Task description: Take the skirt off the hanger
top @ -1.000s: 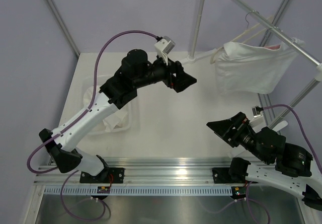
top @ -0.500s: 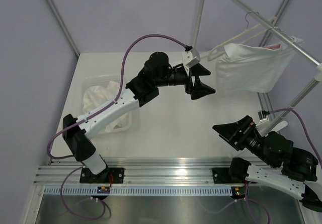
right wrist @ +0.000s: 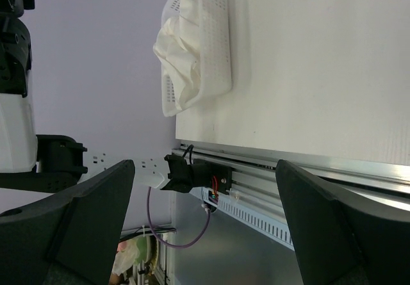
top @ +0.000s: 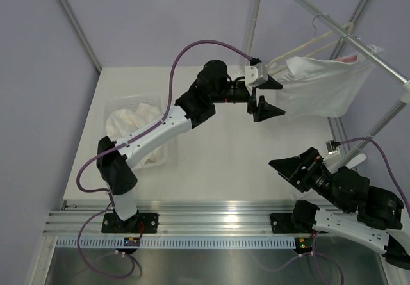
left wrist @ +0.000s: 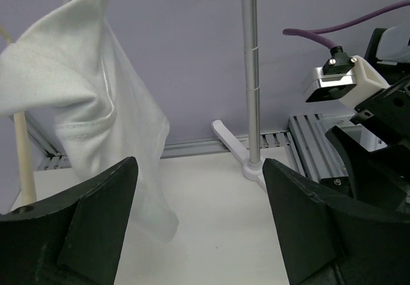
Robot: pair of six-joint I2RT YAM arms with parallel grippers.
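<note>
**Lavender walls, white table, skirt hanging on its hanger**

Pale purple walls close round the white table (top: pixel 218 150), and a metal rail (top: pixel 378 64) slants across the upper right of the overhead view. From that rail hangs a cream hanger (top: pixel 306 43), and the white skirt (top: pixel 320 86) droops from it, clear of the tabletop.

My left claw (top: pixel 274 97) is stretched out just above the middle of that view. It sits right beside the skirt's near edge, jaws spread wide with nothing between them. Whether a fingertip brushes the cloth I cannot tell. Through my left wrist camera the skirt fills the upper left, its hem dangling above the table behind my dark finger. An upright pole (left wrist: pixel 251 73) rises at the centre on a white foot.

My right claw (top: pixel 282 170) hangs low at the lower right of the overhead view, well apart from the skirt. It is also spread wide and holds nothing. Its wrist camera looks across bare tabletop to a white basket (right wrist: pixel 214 35) at the top, with crumpled white cloth (right wrist: pixel 179 48) in it.
</note>
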